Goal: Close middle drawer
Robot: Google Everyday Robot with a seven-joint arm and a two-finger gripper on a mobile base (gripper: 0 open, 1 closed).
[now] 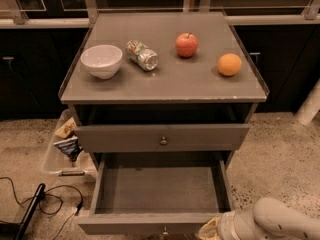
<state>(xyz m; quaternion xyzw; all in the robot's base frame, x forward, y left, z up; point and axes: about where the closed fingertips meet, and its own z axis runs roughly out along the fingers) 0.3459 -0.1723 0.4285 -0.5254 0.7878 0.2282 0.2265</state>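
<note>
Middle drawer (160,190): pulled out, lower centre. Pincer (210,231): bottom right, by drawer's front right corner; apart or together, cannot tell.

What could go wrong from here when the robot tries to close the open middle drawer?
1. The gripper is at the right end of the middle drawer front, not at its middle. A push from there may skew the drawer and jam it.
2. A hard shove could shake the cabinet. The can lies on its side and the orange is near the right edge, so either might roll.
</note>
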